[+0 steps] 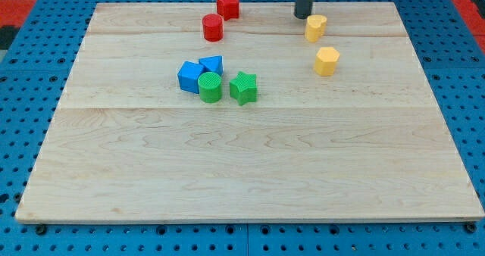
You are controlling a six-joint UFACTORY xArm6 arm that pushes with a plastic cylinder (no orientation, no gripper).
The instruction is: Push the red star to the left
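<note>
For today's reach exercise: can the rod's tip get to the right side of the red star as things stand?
Probably yes. My tip sits right of the red star, beside the yellow heart, with only bare board between tip and star.

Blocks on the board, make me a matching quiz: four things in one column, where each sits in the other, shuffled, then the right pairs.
Column one:
1. red star
2. green star
3. yellow heart
4. my tip

Column two:
A. just to the view's left of the yellow heart
B. at the board's top edge, above the red cylinder
C. above the yellow hexagon
D. to the view's right of the green cylinder

Pairs: 1-B, 2-D, 3-C, 4-A
</note>
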